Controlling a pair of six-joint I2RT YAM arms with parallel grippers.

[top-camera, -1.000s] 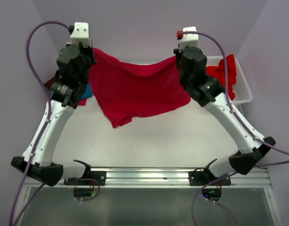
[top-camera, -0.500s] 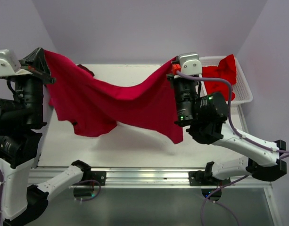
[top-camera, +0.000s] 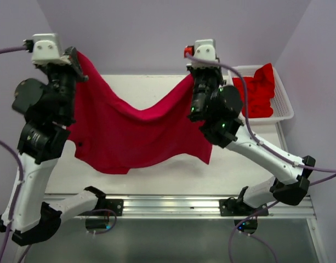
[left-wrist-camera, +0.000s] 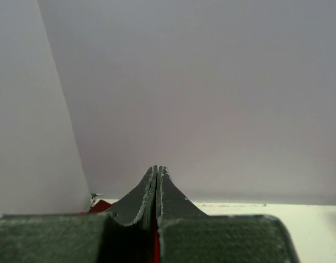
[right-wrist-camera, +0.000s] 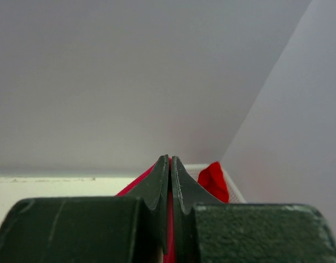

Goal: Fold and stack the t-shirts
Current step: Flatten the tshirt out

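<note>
Table (top-camera: 173, 172) white, crimson t-shirt (top-camera: 140, 137) hanging above, lilac walls (top-camera: 157, 33), basket (top-camera: 285, 109) far right

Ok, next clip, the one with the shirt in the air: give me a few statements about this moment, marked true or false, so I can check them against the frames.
1. The left gripper and right gripper are each shut on the crimson t-shirt. True.
2. The crimson t-shirt is folded flat. False: it hangs spread between the two raised grippers, sagging in the middle.
3. The white basket sits at the far right. True.
4. The white basket is empty. False: a bright red shirt lies in it.
</note>
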